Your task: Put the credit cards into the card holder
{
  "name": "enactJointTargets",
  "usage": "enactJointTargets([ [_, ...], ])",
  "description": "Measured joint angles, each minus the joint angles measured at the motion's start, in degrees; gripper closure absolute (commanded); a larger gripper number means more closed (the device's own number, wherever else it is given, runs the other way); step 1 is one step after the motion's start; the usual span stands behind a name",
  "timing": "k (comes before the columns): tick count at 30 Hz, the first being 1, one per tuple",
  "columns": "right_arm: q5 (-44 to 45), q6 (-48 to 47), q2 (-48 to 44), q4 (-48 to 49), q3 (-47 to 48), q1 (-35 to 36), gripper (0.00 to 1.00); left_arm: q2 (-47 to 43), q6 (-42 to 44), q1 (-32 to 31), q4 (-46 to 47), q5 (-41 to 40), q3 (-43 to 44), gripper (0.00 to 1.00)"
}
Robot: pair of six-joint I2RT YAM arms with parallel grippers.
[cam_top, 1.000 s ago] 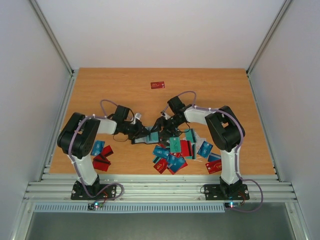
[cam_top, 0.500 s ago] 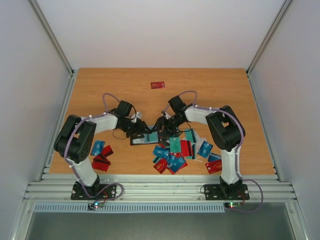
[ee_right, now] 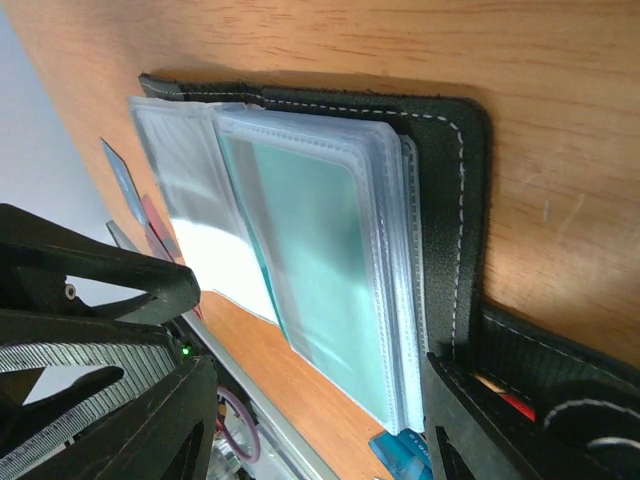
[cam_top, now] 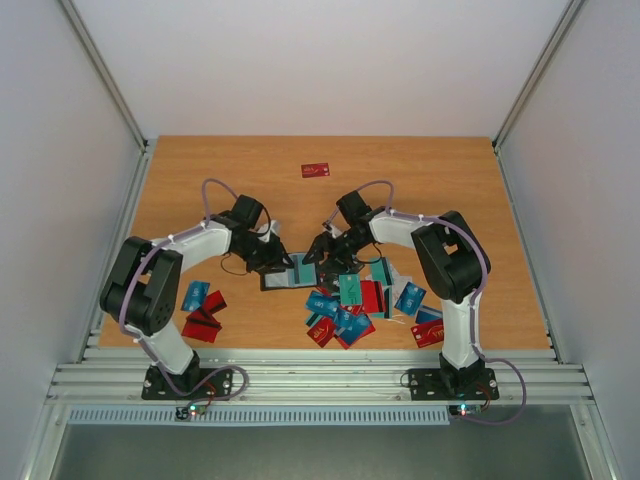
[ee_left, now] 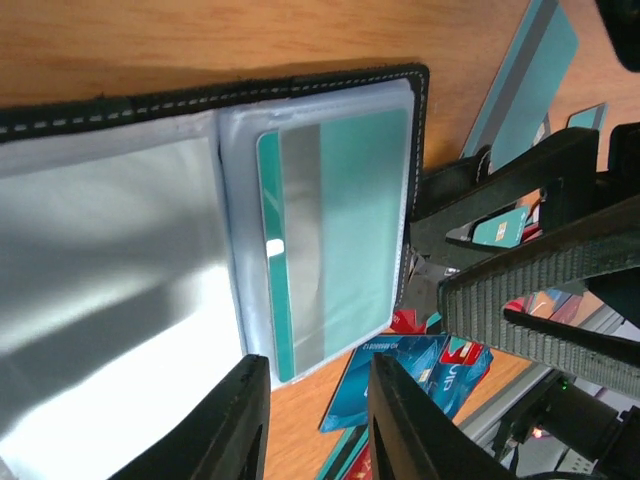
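Observation:
The black card holder (cam_top: 276,282) lies open on the table between my grippers, its clear sleeves spread. A teal card (cam_top: 303,270) sits inside one sleeve. The left wrist view shows that card (ee_left: 350,220) within the holder's stitched cover (ee_left: 250,92). The right wrist view shows it (ee_right: 320,270) under the stacked sleeves beside the cover (ee_right: 452,180). My left gripper (cam_top: 281,261) (ee_left: 318,405) is open and empty at the holder's left side. My right gripper (cam_top: 318,254) (ee_right: 310,410) is open over the holder's right edge, holding nothing.
A heap of red, teal and blue cards (cam_top: 350,305) lies right of the holder, near the front edge. More cards (cam_top: 202,310) lie by the left arm. One red card (cam_top: 316,170) lies alone at the back. Blue cards (ee_left: 400,370) lie beside the holder.
The left arm has swung its elbow outward and its gripper has drawn back a little to the left. The holder now lies flat and open. The right arm has barely moved.

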Motion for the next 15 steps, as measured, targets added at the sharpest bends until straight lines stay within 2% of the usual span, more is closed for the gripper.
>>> enactJointTargets([
  [9,0.26,-0.72,0.0,-1.16,0.26,0.0,0.42,2.64,0.94,0.0,2.08,0.9,0.0,0.93],
  [15,0.37,-1.16,0.0,-1.38,0.35,0.0,0.42,6.32,1.18,0.0,3.8,1.77,0.0,0.99],
])
